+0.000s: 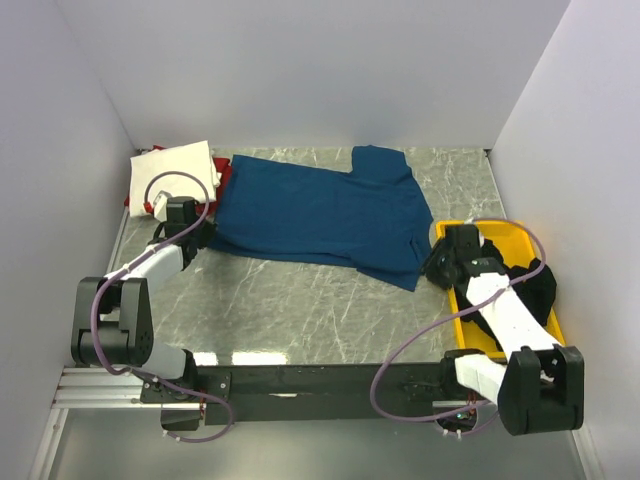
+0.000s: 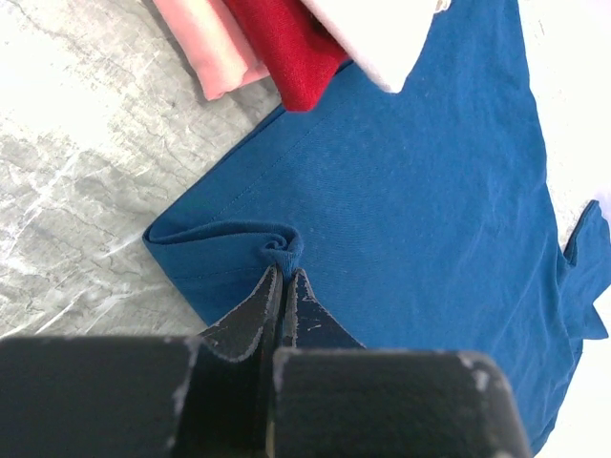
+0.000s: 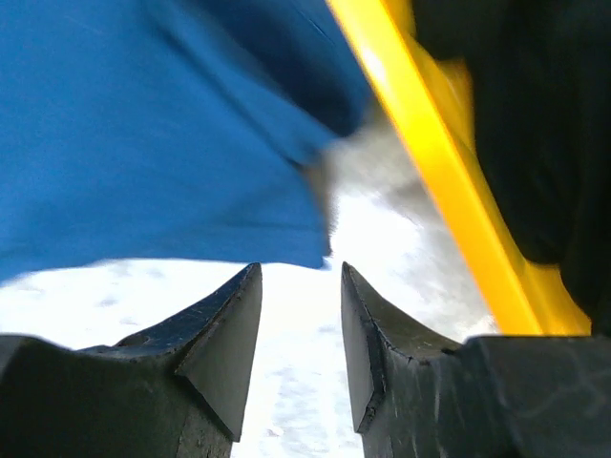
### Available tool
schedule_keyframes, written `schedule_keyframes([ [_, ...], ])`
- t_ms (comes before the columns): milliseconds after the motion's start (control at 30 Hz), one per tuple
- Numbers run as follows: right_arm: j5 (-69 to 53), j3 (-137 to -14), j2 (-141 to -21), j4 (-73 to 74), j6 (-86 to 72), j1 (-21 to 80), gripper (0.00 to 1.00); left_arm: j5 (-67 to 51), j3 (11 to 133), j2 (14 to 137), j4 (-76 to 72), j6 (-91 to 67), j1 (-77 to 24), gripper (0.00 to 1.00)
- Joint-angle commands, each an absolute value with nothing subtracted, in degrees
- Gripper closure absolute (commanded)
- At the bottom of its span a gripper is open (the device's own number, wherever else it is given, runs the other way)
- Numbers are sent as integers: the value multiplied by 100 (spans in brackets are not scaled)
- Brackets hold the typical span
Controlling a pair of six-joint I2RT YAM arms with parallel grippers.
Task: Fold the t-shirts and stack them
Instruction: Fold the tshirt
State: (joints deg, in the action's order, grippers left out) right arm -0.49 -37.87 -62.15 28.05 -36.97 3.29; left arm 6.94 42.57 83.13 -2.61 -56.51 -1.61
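Observation:
A dark blue t-shirt [image 1: 320,215] lies spread across the middle of the table. My left gripper [image 1: 195,232] sits at its left edge, shut on a bunched fold of blue cloth [image 2: 283,246]. By the shirt's lower right corner [image 3: 143,124], my right gripper [image 1: 437,262] stands open over bare table, nothing between its fingers [image 3: 229,324]. A folded cream t-shirt [image 1: 172,175] rests on a red one [image 1: 224,172] at the back left. A black t-shirt [image 1: 538,285] lies in the yellow tray.
The yellow tray [image 1: 510,240] stands at the right edge, and its rim [image 3: 430,143] is close beside my right gripper. White walls enclose the table on three sides. A pale pink cloth [image 2: 210,48] shows beside the red shirt [image 2: 286,48].

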Motion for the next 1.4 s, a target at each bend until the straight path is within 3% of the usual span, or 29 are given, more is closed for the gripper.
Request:
schedule_keyframes([
  [0,27,-3349,-6345,2549,-3867,325,54,694,4421,8174,-422,-5678,-185,99],
  [567,-369,-2997,-7268,1450,-4157,351,54,642,4228,8095,-536,-5713,-228,99],
  [700,-492,-2997,-7313,1433,-4131,352,69,685,4184,8060,-510,-5713,-246,99],
  [733,-544,-2962,-7278,1441,-4113,352,82,694,4157,8033,-501,-5713,-246,99],
  [800,-685,-2936,-7032,1581,-4087,360,99,747,4096,7963,-475,-5695,-246,99],
  [833,-703,-2936,-6883,1686,-4035,352,100,764,4061,7885,-466,-5687,-246,99],
  [1133,-913,-3226,-4126,3506,-3805,343,100,1229,3490,6954,-36,-5651,-272,99],
  [1367,-1450,-3357,-2798,4710,-3920,334,100,1599,3068,6171,456,-5730,-281,99],
])
